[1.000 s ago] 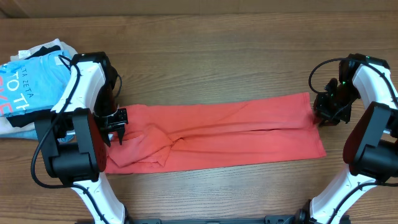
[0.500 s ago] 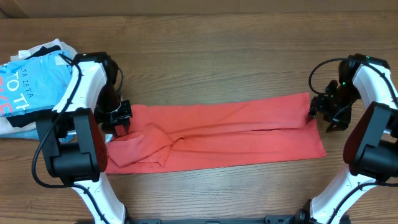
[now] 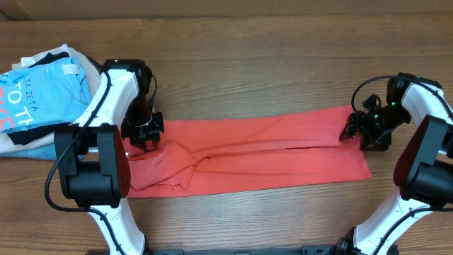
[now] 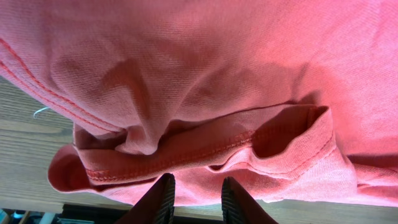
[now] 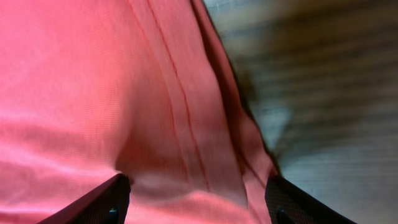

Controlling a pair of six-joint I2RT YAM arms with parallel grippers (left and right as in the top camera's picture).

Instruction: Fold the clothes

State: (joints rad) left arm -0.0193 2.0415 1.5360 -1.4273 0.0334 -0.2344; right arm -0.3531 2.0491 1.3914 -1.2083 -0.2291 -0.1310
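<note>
Jaws wide apart, the right gripper (image 3: pixel 352 132) hangs over the coral T-shirt (image 3: pixel 269 152) at its right-frame hem. The left gripper (image 3: pixel 145 139), grip unclear, hovers above the bunched left end. Mid-frame, 1 long band is made; crosswise folds look undone.

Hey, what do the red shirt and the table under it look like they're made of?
The red shirt looks like soft cotton-type jersey with a matte finish. The left wrist view shows a fine knit texture, stitched hems and limp folds, but not the exact fibre. The table looks like wood or wood-look laminate, with brown grain lines and a low sheen. Which of the two is unclear.
</note>
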